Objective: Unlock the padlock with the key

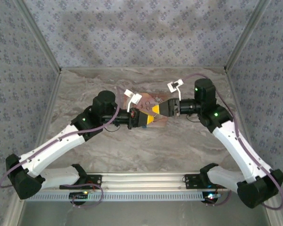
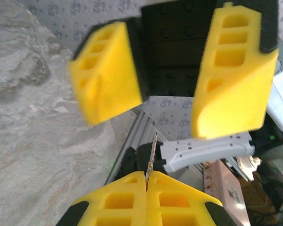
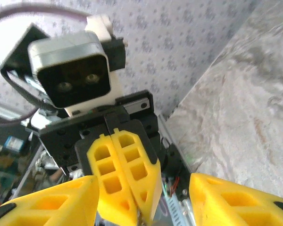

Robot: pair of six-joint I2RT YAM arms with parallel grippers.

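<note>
My left gripper (image 1: 152,117) is shut on the key (image 2: 151,160), a thin metal blade that I see edge-on, sticking up from between its yellow pads (image 2: 118,200). Tip to tip with it at the table's middle, my right gripper (image 1: 160,111) stands open. Its two yellow fingers (image 2: 106,75) are spread wide on either side of the key's line. In the right wrist view the left gripper's (image 3: 140,214) closed fingers (image 3: 125,174) point in between my right gripper's (image 3: 141,207) parted fingers (image 3: 236,202). The padlock is hidden from me.
Both arms reach in over the marble table (image 1: 132,146) and meet at its centre. A brownish flat patch (image 1: 150,100) lies under the grippers; I cannot tell what it is. Patterned walls (image 1: 141,33) close the back and sides, and a metal rail (image 1: 141,181) runs along the near edge.
</note>
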